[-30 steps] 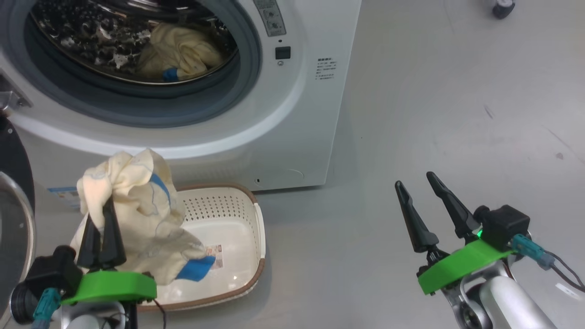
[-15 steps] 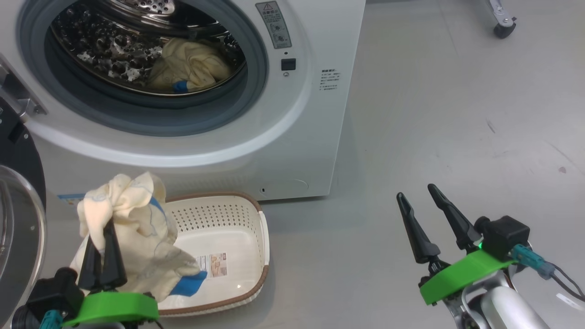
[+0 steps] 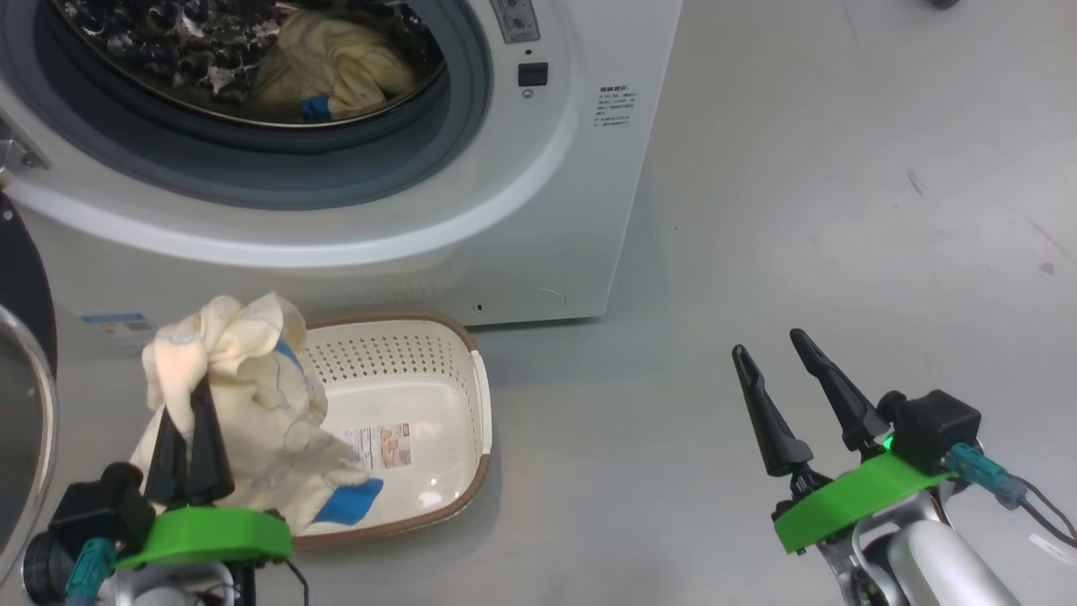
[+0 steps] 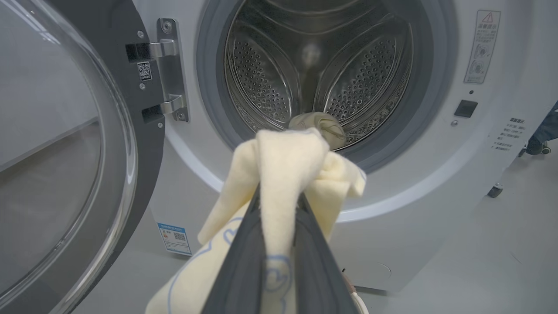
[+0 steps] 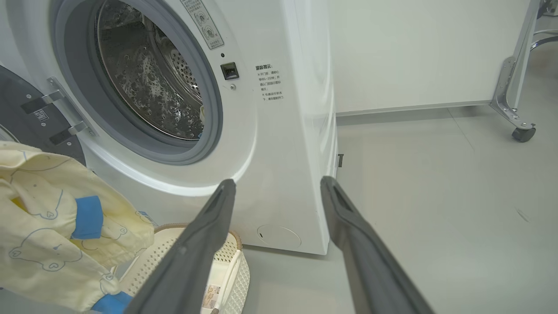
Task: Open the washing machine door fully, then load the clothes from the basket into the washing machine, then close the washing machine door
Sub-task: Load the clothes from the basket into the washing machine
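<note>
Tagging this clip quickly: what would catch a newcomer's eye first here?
The left claw, lower left in the head view, is shut on a pale yellow garment held over the cream basket. Behind, the washing machine stands open with a second garment in its drum. The right claw hangs open at lower right.

A: Where were the clothes (image 3: 244, 396)?
B: One pale yellow garment (image 3: 261, 429), blue-trimmed, hung lifted above the cream basket (image 3: 395, 370) — another garment (image 3: 336, 63) lay inside the white washing machine (image 3: 538, 210).
A: And the door (image 4: 65, 152)?
B: Black-rimmed, clear glass — swung wide open, hinged left of the opening.
</note>
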Motion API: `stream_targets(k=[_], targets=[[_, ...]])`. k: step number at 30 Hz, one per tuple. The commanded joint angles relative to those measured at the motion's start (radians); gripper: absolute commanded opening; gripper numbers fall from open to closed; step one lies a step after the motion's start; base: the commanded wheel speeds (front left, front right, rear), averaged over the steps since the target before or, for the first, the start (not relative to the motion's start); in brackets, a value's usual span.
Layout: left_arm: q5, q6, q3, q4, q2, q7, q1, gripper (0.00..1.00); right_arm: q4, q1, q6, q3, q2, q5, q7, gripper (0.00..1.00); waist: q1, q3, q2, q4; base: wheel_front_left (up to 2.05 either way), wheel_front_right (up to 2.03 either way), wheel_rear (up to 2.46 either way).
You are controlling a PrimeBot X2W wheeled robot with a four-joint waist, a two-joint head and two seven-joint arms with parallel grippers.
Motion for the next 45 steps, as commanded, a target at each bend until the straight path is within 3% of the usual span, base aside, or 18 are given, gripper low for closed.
stream_targets(k=[1, 11, 21, 31, 41, 45], targets=[[-0.001, -0.006, 0.029, -0.017, 0.018, -0.010, -0.073, 0.00, -0.038, -0.042, -0.003, 0.010, -0.010, -0.003, -0.010, 1.00, 0.0001, 0.040, 0.0000, 0.000, 0.00, 0.00, 0.00], [-0.005, -0.033, 0.031, 0.062, 0.027, -0.012, -0.222, 0.00, -0.052, -0.094, -0.003, 0.013, -0.007, -0.012, -0.010, 1.00, 0.0001, 0.157, 0.0000, -0.018, 0.00, 0.00, 0.00], [0.008, -0.080, 0.023, 0.193, 0.088, 0.007, -0.460, 0.00, -0.048, -0.139, -0.003, 0.032, 0.007, -0.014, -0.010, 1.00, 0.0001, 0.230, 0.0000, -0.059, 0.00, 0.00, 0.00], [0.029, -0.127, 0.001, 0.360, 0.195, 0.138, -0.795, 0.00, -0.044, -0.164, -0.003, 0.053, 0.015, -0.005, -0.010, 1.00, 0.0001, 0.283, 0.0000, -0.122, 0.00, 0.00, 0.00], [0.043, -0.153, -0.034, 0.540, 0.250, 0.209, -1.071, 0.00, -0.057, -0.181, -0.003, 0.056, 0.030, -0.003, -0.010, 1.00, 0.0001, 0.404, 0.0000, -0.173, 0.00, 0.00, 0.00], [0.047, -0.162, -0.060, 0.603, 0.246, 0.230, -1.178, 0.00, -0.063, -0.187, -0.003, 0.058, 0.038, -0.005, -0.010, 1.00, 0.0001, 0.471, 0.0000, -0.177, 0.00, 0.00, 0.00]])
